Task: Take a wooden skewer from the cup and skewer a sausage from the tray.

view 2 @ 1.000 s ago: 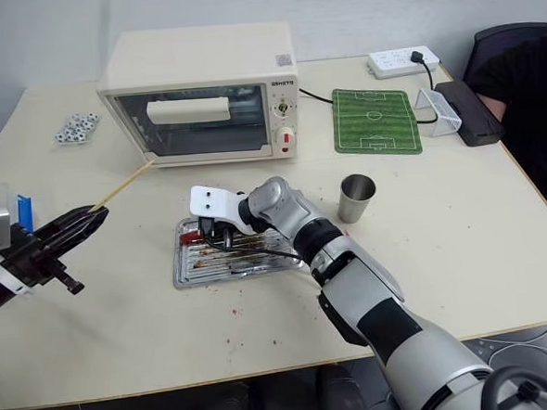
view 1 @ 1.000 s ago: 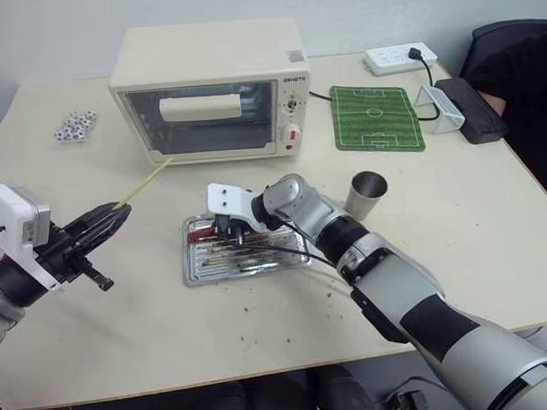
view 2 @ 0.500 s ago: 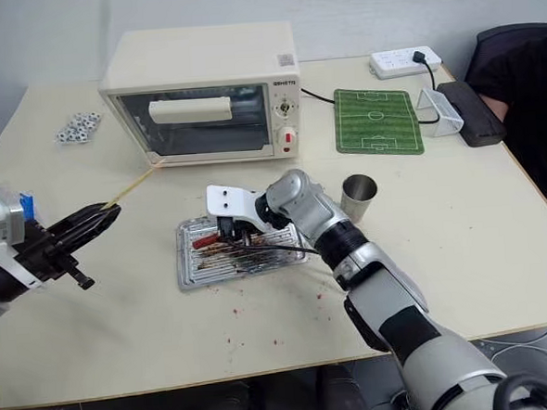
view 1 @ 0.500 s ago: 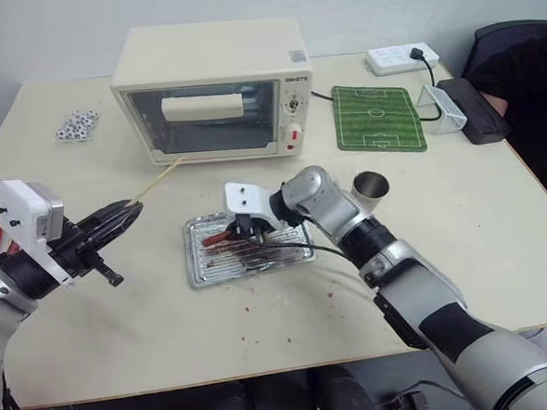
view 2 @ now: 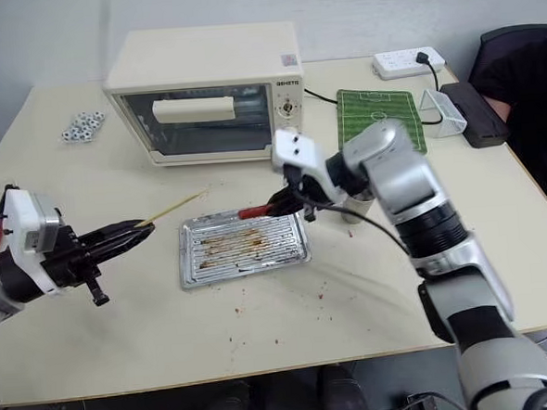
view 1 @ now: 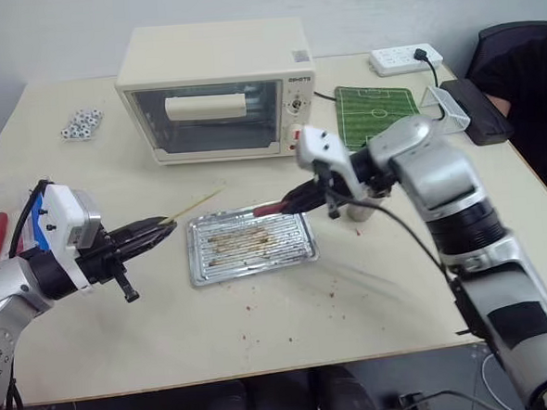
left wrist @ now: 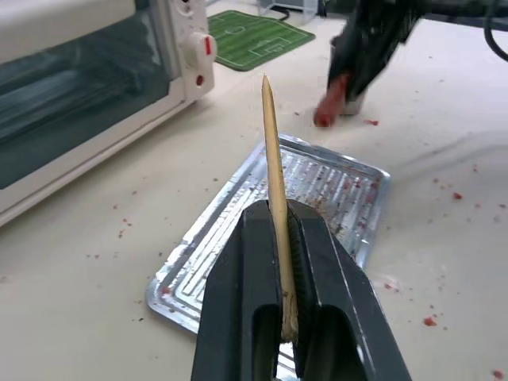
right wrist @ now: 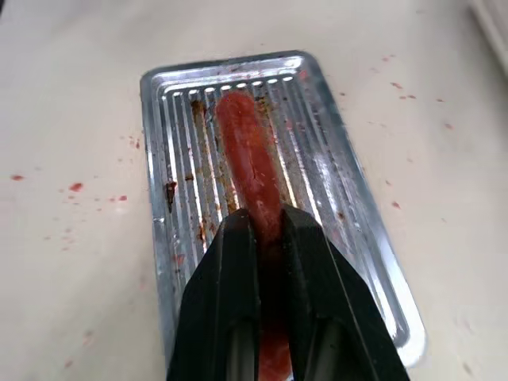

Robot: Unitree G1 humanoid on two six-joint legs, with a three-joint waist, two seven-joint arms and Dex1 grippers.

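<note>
My left hand (view 1: pixel 159 229) is clenched on the thin, pale tan wooden skewer (view 1: pixel 192 207), its pointed end reaching out past the far-left corner of the shallow, ribbed silver metal tray (view 1: pixel 250 246), which lies near the middle of the cream bench (view 1: pixel 262 326). My right hand (view 1: pixel 296 200) is clamped on one end of the slim bright-red sausage (view 1: pixel 268 208), holding it in the air over the tray's far edge, the free end aimed toward the skewer tip. The small dull steel cup (view 1: pixel 359 211) stands just beyond the tray's right end, mostly hidden by my right arm.

The two tips are still apart, and I judge the risk lies in bringing them together. If the skewer meets the sausage off-centre, it could slide off the smooth skin or break out through the side. My grip covers only the sausage's end, so a hard push could pivot it or pop it loose onto the bench. A sideways load might also bend or snap the thin stick.
</note>
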